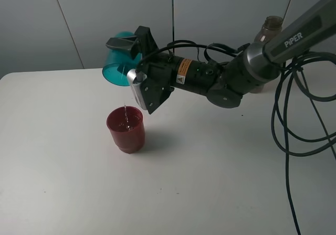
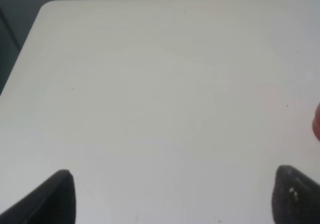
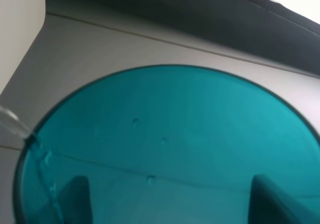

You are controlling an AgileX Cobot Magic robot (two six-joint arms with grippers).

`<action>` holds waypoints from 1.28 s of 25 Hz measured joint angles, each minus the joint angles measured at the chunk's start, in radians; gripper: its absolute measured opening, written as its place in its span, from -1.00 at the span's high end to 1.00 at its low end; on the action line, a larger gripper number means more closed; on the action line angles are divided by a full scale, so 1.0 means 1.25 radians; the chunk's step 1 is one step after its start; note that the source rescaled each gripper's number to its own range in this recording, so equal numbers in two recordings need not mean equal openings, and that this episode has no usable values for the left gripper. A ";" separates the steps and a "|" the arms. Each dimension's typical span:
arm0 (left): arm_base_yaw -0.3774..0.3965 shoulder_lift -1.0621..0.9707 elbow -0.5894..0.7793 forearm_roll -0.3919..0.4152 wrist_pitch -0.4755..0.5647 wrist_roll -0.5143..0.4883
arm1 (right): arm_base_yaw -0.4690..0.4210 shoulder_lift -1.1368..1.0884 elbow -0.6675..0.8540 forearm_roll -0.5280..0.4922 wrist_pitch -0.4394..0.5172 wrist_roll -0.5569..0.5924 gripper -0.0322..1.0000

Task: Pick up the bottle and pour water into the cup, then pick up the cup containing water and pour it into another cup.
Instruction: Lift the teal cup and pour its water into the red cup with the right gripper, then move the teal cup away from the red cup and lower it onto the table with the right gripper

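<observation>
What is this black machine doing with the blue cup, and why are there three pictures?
It is a robot arm with a pincer for a hand. The big picture comes from a camera up high. The right pincer holds the blue cup tipped over, and a thin stream of water falls into the red cup on the white table. A brown bottle stands behind the arm. The other two pictures come from cameras on the robot's wrists: one looks into the blue cup, one sees the open left pincer.
</observation>
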 joint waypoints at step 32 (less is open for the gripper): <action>0.000 0.000 0.000 0.000 0.000 0.000 | -0.123 0.006 0.000 0.231 0.308 1.266 0.85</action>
